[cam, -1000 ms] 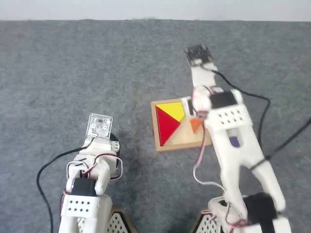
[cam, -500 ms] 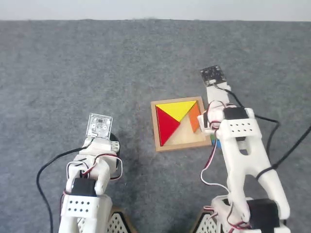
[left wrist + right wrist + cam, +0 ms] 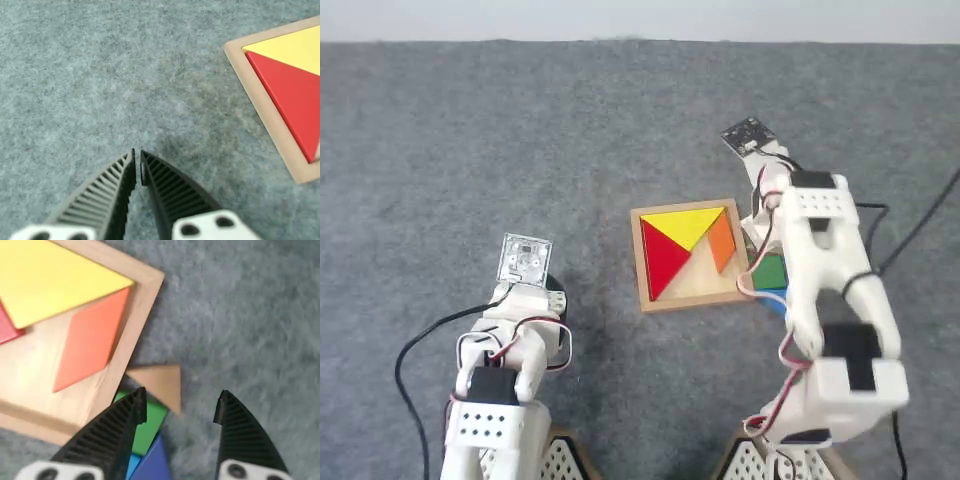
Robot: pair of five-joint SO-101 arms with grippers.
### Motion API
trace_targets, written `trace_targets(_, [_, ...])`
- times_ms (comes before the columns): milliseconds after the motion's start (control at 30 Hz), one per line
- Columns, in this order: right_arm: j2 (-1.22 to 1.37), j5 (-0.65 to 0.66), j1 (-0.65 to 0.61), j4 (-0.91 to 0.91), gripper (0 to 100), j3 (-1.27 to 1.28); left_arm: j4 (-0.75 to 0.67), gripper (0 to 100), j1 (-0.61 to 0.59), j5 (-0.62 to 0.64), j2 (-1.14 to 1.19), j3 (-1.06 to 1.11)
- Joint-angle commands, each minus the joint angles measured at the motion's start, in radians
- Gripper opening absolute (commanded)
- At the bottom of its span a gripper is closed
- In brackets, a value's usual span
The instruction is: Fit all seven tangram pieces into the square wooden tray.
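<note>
- The square wooden tray [image 3: 695, 303] sits just right of centre in the high view, on the grey felt table [image 3: 470, 130]
- Three pieces lie flat inside it: a yellow triangle [image 3: 688, 225] along the upper edge, a red triangle [image 3: 663, 262] along the left edge, and an orange parallelogram [image 3: 721, 243] against the right wall
- The lower right part of the tray floor is bare wood, so by my count three of seven are in and four are left
- Loose pieces lie just outside the tray's right wall: a green piece [image 3: 147, 422], a blue piece [image 3: 152, 460] and a small tan triangle [image 3: 159, 382]; a paler blue sliver beside the blue one may be a fourth, but that cannot be told
- The right gripper [image 3: 180, 396] hangs over this cluster with its fingers spread wide and nothing between them, the tan triangle lying between the tips
- The left gripper [image 3: 137, 152] is at the lower left of the high view, well apart from the tray, fingers pressed together on nothing
- The likely next step is picking one of the loose pieces
</note>
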Motion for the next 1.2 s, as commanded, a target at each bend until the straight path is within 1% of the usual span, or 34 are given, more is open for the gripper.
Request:
trace_targets(0, [0.064, 0.089, 0.007, 0.008, 22.4, -0.104, 0.008, 2, -0.005, 0.008, -0.012, -0.008])
trace_targets(133, [0.137, 0.204, 0.012, 0.010, 22.4, -0.127, 0.008, 2, -0.005, 0.008, -0.012, -0.008])
trace_targets(267, [0.173, 0.292, 0.007, 0.012, 22.4, -0.127, 0.008, 2, -0.005, 0.008, -0.012, -0.008])
trace_targets(400, [0.194, 0.336, 0.015, 0.018, 22.1, -0.130, 0.008, 2, -0.005, 0.008, -0.012, -0.008])
trace_targets(600, [0.189, 0.505, 0.008, 0.168, 22.2, -0.132, 0.008, 2, -0.005, 0.008, -0.012, -0.008])
trace_targets(667, [0.189, 0.528, 0.013, 0.188, 22.1, -0.133, 0.008, 2, -0.005, 0.008, -0.012, -0.008])
trace_targets(867, [0.197, 0.526, 0.015, 0.163, 21.6, -0.132, 0.008, 2, -0.005, 0.008, -0.012, -0.008])
trace_targets(933, [0.189, 0.528, 0.016, 0.156, 16.9, -0.137, 0.008, 2, -0.005, 0.008, -0.012, -0.008])
trace_targets(1033, [0.189, 0.526, 0.018, 0.154, 3.0, -0.183, 0.008, 2, -0.005, 0.008, -0.012, -0.008])
trace_targets(1067, [0.189, 0.526, 0.018, 0.174, 0.0, -0.204, 0.008, 2, -0.005, 0.008, -0.012, -0.008])
trace_targets(1133, [0.189, 0.525, 0.018, 0.236, 2.3, -0.250, 0.008, 2, -0.005, 0.008, -0.012, -0.008])
trace_targets(1167, [0.189, 0.525, 0.013, 0.271, 1.3, -0.275, 0.008, 2, -0.005, 0.008, -0.012, -0.008])
